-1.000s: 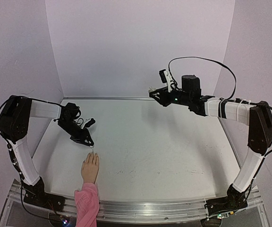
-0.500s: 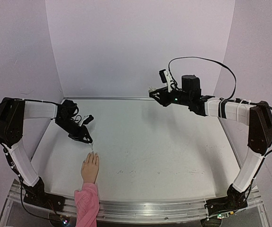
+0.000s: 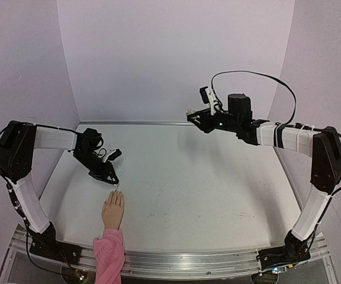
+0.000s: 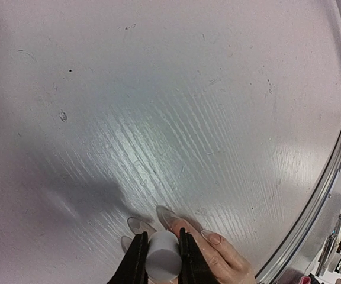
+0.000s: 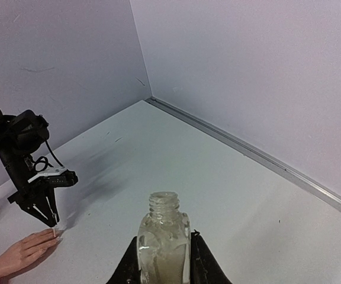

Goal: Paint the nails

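The flesh-coloured mannequin hand (image 3: 113, 211) with a pink sleeve (image 3: 108, 257) lies palm down at the near left of the table. My left gripper (image 3: 115, 181) hovers just beyond its fingertips, shut on a white cylindrical brush cap (image 4: 163, 255). In the left wrist view the long pale nails (image 4: 166, 214) show on both sides of the cap. High at the back right, my right gripper (image 3: 192, 115) is shut on an open clear polish bottle (image 5: 163, 239), held upright with pale liquid inside.
Pale purple walls close the table at the back and both sides. A metal rail (image 3: 218, 261) runs along the near edge. The right arm (image 3: 277, 135) stretches across the back right, a black cable looping above it.
The left gripper with the cap pulled slightly back and left from the fingertips, then returned to them. The right arm and bottle have not moved.
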### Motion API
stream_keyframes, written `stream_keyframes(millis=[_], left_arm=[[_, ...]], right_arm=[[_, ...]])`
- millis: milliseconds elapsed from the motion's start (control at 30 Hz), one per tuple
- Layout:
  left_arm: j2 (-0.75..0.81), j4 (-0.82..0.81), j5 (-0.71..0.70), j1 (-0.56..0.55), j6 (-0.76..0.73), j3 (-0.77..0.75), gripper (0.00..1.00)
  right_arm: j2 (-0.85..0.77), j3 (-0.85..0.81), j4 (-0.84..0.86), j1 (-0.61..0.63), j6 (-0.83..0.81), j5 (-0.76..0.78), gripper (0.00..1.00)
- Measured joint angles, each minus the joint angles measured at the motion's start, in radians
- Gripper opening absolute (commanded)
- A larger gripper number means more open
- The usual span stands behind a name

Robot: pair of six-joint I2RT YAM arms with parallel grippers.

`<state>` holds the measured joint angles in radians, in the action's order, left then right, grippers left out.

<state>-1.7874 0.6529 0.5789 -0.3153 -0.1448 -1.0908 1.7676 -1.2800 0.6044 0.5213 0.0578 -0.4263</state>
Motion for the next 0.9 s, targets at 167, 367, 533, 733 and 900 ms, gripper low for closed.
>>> stream_keyframes(millis=[167, 367, 533, 733, 900], left_arm=[[0.000, -0.001, -0.008, 0.000, 0.005, 0.000, 0.00], [0.000, -0.009, -0.017, 0.000, 0.015, 0.002, 0.00], [0.000, -0.010, -0.026, 0.000, 0.016, 0.002, 0.00], [0.005, -0.019, -0.033, 0.000, 0.019, 0.013, 0.00], [0.024, -0.017, -0.034, 0.000, 0.023, 0.035, 0.00]], right_arm=[[0.000, 0.000, 0.002, 0.000, 0.000, 0.000, 0.00], [0.000, 0.000, 0.002, 0.000, 0.000, 0.000, 0.00], [0.000, 0.000, 0.002, 0.000, 0.000, -0.002, 0.00], [0.000, 0.000, 0.002, 0.000, 0.002, -0.003, 0.00], [0.000, 0.000, 0.003, 0.000, 0.003, -0.003, 0.00]])
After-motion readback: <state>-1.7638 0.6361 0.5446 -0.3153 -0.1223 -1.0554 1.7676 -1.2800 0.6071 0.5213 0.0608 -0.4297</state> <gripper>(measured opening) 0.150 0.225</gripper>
